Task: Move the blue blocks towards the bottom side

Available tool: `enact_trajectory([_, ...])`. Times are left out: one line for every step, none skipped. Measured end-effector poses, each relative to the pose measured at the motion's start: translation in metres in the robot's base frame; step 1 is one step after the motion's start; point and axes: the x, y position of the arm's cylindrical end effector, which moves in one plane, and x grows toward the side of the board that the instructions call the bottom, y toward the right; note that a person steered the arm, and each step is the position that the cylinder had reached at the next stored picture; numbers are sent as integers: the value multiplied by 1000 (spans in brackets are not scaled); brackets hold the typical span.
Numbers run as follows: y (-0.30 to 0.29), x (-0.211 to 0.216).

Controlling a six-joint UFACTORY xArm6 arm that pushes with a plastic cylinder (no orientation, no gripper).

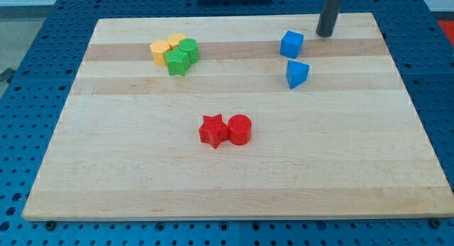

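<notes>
My tip (325, 34) just top-right of blue cube (291, 44); blue wedge (296, 73) below.

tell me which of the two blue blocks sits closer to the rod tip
The blue cube, just to the view's left of my tip. The blue wedge-like block lies farther toward the view's bottom.

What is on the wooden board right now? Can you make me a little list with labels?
board: wooden board on a blue pegboard table
my tip: near the view's top right, just right of and above the blue cube, apart from it
blue cube: upper right
blue wedge-like block: just below the cube
red star: middle, touching the red cylinder
yellow blocks: upper left, clustered with green blocks
</notes>
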Motion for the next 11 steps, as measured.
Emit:
enact_trajectory([-30,2])
enact_trajectory([-64,40])
enact_trajectory([-70,86])
enact_trajectory([-74,128])
enact_trajectory([-74,166])
enact_trajectory([-74,172])
enact_trajectory([-60,150])
enact_trajectory([-57,107])
enact_trajectory([-84,96])
enact_trajectory([-134,110])
enact_trajectory([-166,143])
